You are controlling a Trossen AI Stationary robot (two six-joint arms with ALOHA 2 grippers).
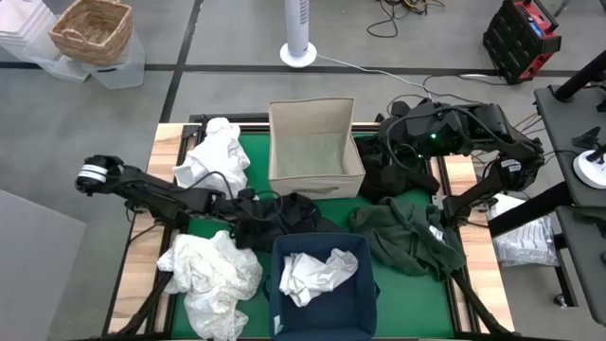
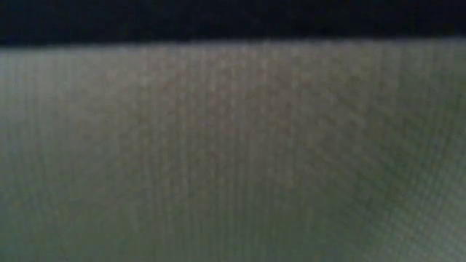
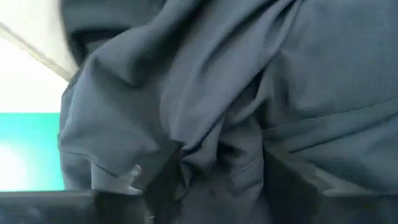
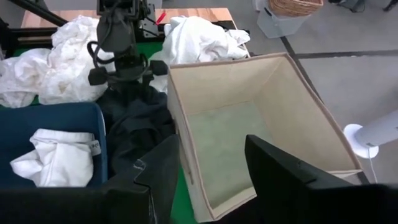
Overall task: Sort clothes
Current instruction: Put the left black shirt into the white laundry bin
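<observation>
High view: one crumpled white garment [image 1: 317,275] in navy fabric bin [image 1: 284,301]; beige fabric box [image 1: 315,180] empty. Left gripper [image 1: 248,201] closing on black garment [image 1: 279,220] mid-table. Right gripper [image 4: 211,163] spread above box. Most unsorted.

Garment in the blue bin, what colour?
White garment, lying in the navy bin; clearest in the high view.

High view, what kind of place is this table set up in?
Probably a robotics lab or workshop, not a home: bare grey floor with loose cables, a red and black tool case, and a white tower fan behind the table.
</observation>
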